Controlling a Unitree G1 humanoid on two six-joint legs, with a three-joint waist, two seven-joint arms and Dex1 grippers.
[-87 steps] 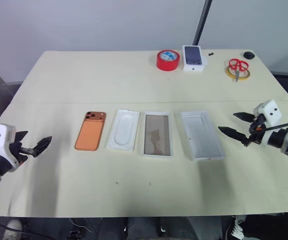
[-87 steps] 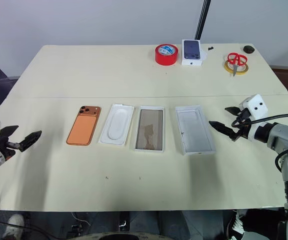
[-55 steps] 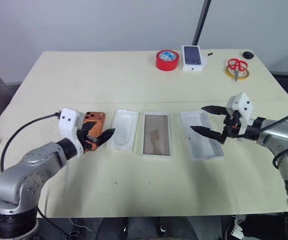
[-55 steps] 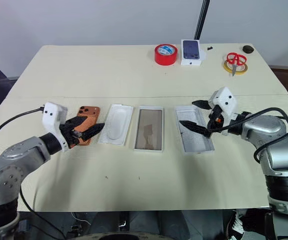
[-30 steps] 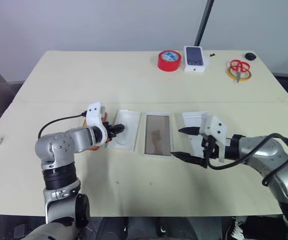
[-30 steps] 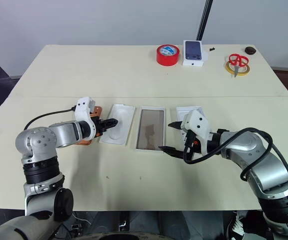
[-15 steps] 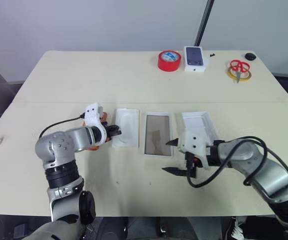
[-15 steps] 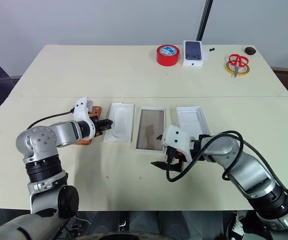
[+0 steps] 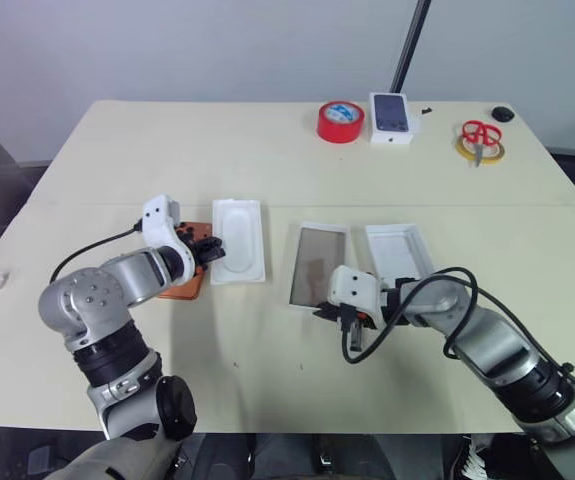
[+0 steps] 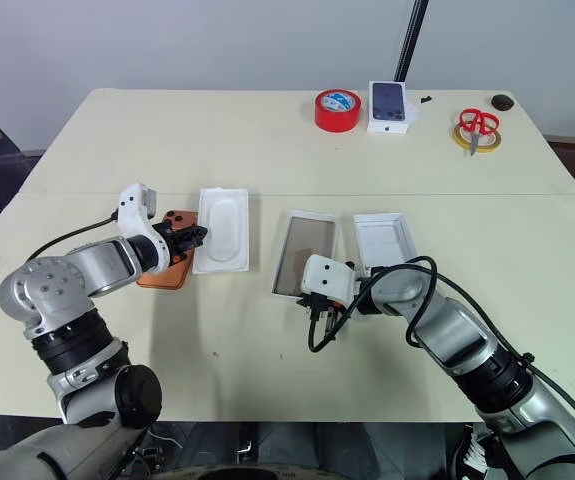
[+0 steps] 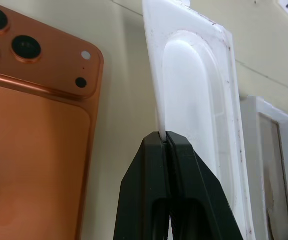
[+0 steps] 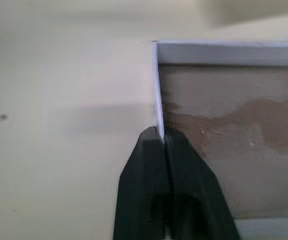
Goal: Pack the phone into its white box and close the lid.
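Wrist views: R jaws now pinch white box wall, probably.

Both arms are round and shiny grey with black joints. Each wrist has a small white box and a looping black cable. Each gripper has 2 black fingers.

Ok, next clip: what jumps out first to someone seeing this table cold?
Both grippers are pinching thin white edges. The left gripper is shut on the rim of the white insert, beside the orange phone. The right gripper is shut on a wall of the white box with the tan floor, mid-table. The lid lies just to its right, and a red tape roll stands out at the far edge.
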